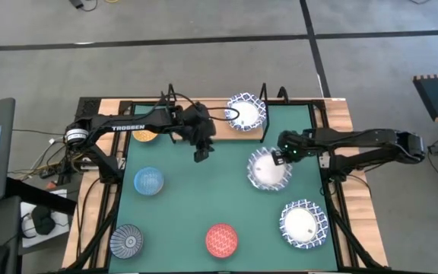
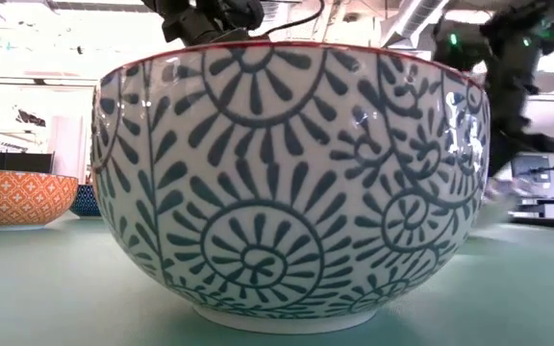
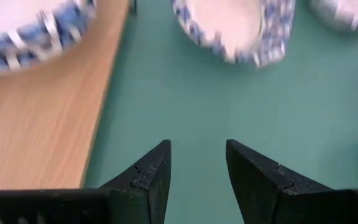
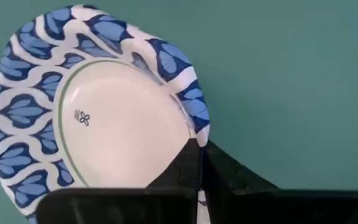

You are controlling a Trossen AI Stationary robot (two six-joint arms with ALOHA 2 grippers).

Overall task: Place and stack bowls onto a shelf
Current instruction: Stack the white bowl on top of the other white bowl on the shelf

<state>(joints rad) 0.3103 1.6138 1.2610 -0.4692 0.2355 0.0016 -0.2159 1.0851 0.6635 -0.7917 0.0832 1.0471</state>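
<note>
Fingers of the right gripper (image 4: 199, 180) pinch the rim of a white lattice-rimmed bowl (image 1: 268, 169), held over the green mat (image 1: 196, 198) at the gripper's 7 o'clock in the high view. The left gripper (image 3: 197, 168), parted and empty, hovers beside the wooden shelf (image 1: 217, 129), which carries another lattice bowl (image 1: 245, 112). "TROSSEN" marks the left arm (image 1: 128, 128). Only the low view shows the red bowl (image 2: 291, 183)'s fan-patterned outside.

Left gripper (image 1: 202, 148) hangs upper centre of the high view, fingers parted. Right gripper (image 1: 277, 157) at centre-right, fingers pinched together.
</note>
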